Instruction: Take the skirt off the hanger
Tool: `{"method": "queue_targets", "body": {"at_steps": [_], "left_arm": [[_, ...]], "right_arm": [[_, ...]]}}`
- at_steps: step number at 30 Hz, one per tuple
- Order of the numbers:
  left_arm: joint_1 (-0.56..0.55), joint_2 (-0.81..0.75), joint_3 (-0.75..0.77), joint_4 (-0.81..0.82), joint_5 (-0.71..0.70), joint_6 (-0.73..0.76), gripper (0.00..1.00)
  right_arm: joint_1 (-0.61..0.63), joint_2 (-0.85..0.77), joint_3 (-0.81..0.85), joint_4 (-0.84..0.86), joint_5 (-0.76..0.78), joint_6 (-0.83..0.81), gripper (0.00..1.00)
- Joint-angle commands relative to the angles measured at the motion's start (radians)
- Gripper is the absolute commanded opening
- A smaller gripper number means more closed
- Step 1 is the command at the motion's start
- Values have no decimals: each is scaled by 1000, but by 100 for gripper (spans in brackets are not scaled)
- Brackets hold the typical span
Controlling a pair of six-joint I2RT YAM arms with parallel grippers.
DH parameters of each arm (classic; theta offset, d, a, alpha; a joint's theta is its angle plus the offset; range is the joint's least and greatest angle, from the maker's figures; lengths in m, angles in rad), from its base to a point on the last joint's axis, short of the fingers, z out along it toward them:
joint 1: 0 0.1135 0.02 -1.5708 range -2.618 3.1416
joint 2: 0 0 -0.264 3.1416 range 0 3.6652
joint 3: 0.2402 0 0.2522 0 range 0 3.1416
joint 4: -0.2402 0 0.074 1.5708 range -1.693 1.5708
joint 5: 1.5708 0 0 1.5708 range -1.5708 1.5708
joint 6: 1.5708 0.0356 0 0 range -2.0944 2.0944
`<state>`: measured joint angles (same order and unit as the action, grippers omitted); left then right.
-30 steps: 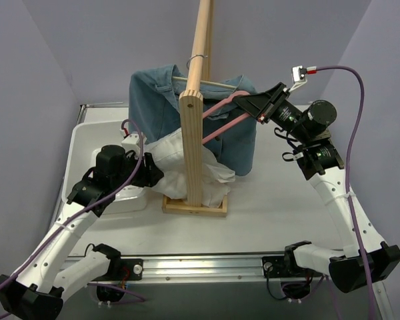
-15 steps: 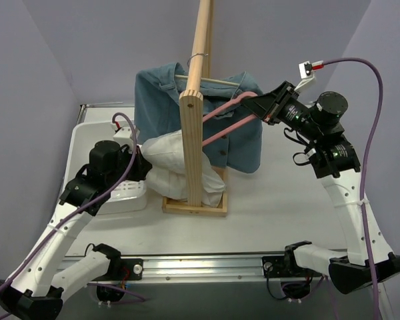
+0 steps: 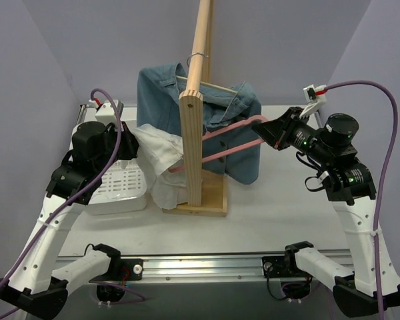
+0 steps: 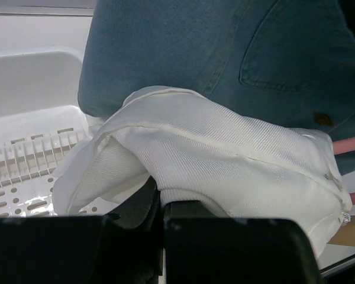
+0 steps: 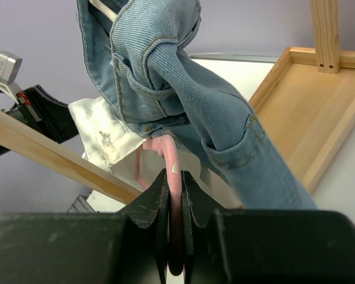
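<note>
The white skirt (image 3: 161, 155) hangs bunched at the left end of the pink hanger (image 3: 230, 140), left of the wooden post. My left gripper (image 3: 128, 148) is shut on the skirt's edge; in the left wrist view the white fabric (image 4: 225, 160) fills the space above the jaws. My right gripper (image 3: 261, 130) is shut on the hanger's right rounded end; in the right wrist view the pink bar (image 5: 170, 171) is pinched between the jaws. The hanger runs behind the post, held in the air.
A wooden rack post (image 3: 193, 143) on a wooden base tray (image 3: 210, 200) stands mid-table. A blue denim garment (image 3: 217, 110) hangs on an off-white hanger behind it. A white perforated basket (image 3: 120, 190) sits at the left under my left arm.
My right gripper has pulled the pink hanger right and lower. My left gripper has moved up and left with the skirt, which has slid toward the hanger's left end.
</note>
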<state>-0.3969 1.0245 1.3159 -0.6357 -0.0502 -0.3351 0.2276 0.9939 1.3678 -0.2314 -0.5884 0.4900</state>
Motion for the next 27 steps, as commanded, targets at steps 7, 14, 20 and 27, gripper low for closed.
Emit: {"method": "queue_targets", "body": {"at_steps": [7,14,20,27], "left_arm": [[12,-124,-37,77,-5,17,2],[13,-86,92,1,-47,113,2],[13,-12,258,-29,41,116,2],[13,31,400,-19,151,81,2]], "right_arm": [[-10,48,-36,133,-246,-93,0],[-7,120,-5,249,-589,-84,0],[44,173,-30,434,-648,44,0],[196,299,93,212,-524,-152,0]]}}
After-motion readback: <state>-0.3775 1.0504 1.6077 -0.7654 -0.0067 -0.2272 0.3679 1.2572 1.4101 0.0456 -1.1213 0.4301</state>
